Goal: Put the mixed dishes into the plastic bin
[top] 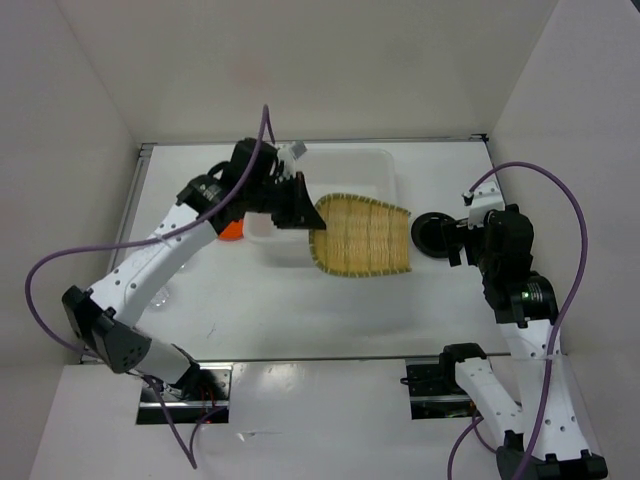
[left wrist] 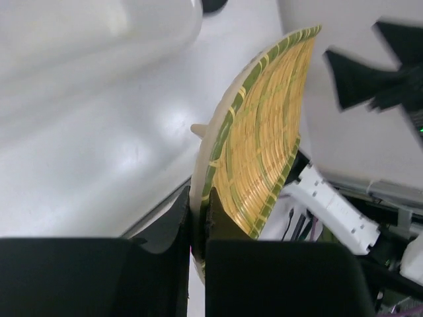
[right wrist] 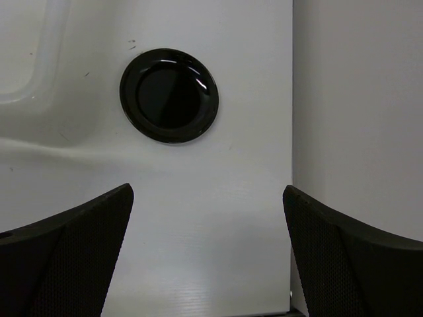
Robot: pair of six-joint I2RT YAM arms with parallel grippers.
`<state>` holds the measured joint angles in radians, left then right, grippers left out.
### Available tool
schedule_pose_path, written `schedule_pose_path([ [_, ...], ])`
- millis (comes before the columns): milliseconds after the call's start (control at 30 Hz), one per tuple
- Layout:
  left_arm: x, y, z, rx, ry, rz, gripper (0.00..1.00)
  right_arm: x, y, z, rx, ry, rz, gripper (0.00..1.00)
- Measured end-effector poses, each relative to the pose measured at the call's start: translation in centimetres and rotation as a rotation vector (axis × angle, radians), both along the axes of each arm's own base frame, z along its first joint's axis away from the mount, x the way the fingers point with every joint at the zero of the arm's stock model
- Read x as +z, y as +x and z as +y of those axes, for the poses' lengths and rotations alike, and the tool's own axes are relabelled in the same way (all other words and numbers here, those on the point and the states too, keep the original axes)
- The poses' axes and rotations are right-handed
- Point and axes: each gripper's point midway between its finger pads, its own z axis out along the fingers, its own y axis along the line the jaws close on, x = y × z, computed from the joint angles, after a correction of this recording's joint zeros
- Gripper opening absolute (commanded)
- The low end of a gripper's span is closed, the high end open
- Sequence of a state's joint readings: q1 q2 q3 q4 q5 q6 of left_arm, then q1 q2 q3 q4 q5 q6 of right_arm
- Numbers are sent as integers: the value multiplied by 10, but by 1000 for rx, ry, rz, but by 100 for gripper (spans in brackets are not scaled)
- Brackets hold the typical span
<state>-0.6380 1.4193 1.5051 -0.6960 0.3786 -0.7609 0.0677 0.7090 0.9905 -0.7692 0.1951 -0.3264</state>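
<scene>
Top external view first: left jaws have the woven tray (top: 365, 237) by its left edge, holding it over the near right corner of the plastic bin (top: 350, 172). Part of it sticks out past the rim, so I'd guess it's being lined up to go in. Orange plate (top: 232, 231) sits left of the bin, half under the arm. Black plate (top: 432, 235) is on the right, just ahead of the right jaws.

Left wrist view shows what the top can't: jaws pinching the tray's rim tight.

Right wrist view: jaws spread wide and empty, black plate flat on the surface (right wrist: 198, 264) ahead, not touching. Looks aimed for that grab.
</scene>
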Motion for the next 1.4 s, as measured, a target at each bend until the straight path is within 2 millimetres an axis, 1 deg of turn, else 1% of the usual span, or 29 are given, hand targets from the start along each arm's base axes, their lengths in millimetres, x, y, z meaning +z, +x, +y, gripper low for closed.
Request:
schedule_pose_path([
  [100,28,37,3,19,-30,-30,0,0,0,0,-2,0,-6,98],
  [167,35,67,16,54,-32,-38,0,1,0,-1,-4,-1,-10,98],
  [233,33,102,35,97,-16,-43,0,3,-1,-1,-5,-2,-16,98],
  [300,20,138,54,138,11,-34,0,4,-1,-1,-7,-2,-20,98],
  [367,-4,169,71,172,41,-8,0,5,-1,-1,-7,-2,-27,98],
  [400,-22,184,79,187,59,17,0,6,-1,-2,-7,-2,-30,98],
  [433,-38,194,83,194,75,47,0,6,-1,-2,-7,-2,-31,98],
  [500,-75,211,84,188,108,105,0,5,-1,-2,-7,-3,-28,98],
  [533,-92,217,83,180,120,131,0,4,0,-2,-7,-6,-24,98],
  [633,-135,226,79,160,148,200,0,3,2,-2,-7,-17,-14,98],
  [733,-162,229,78,142,170,239,0,3,3,-6,-22,-32,-14,98],
  [833,-174,230,79,140,192,251,0,3,4,-9,-40,-40,-11,98],
  [933,-179,233,86,143,214,240,0,2,5,-9,-46,-37,-7,98],
  [1033,-185,238,96,158,231,241,0,3,5,-10,-51,-37,-7,98],
  [1200,-207,242,108,176,266,271,0,5,5,-13,-72,-47,-11,98],
  [1233,-206,244,108,179,266,264,1,5,5,-14,-77,-49,-11,98],
  [1267,-208,245,109,181,273,263,7,5,4,-15,-81,-52,-11,98],
  [1333,-209,246,111,186,287,259,23,5,4,-16,-85,-53,-11,98],
  [1400,-211,249,112,194,310,253,35,5,4,-16,-88,-54,-11,98],
])
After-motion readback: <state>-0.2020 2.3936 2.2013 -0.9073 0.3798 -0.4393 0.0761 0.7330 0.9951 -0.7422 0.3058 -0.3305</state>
